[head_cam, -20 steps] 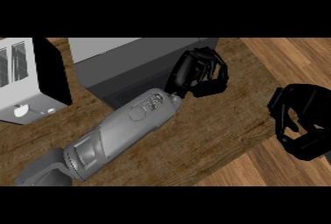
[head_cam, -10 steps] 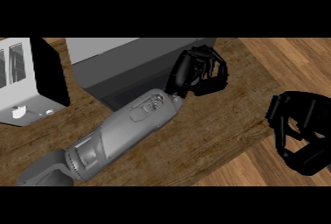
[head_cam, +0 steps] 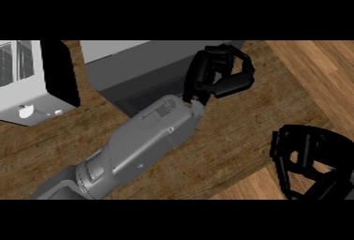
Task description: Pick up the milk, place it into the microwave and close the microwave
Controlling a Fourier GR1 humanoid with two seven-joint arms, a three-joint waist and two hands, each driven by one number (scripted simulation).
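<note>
Seemingly, the microwave point(head_cam: 131, 65) is being closed by the curled, empty left hand point(head_cam: 220, 71); pushing further is judged needed.

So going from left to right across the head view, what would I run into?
White toaster → grey microwave → left robot hand, fingers curled, at the microwave's right end → right robot hand near the lower right edge.

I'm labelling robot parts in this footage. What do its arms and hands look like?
The left forearm is a smooth grey casing, rounded, with panel seams and ringed segments near the elbow. The left hand and the right hand are black, with thick blocky fingers. No cables or markings are visible.
</note>
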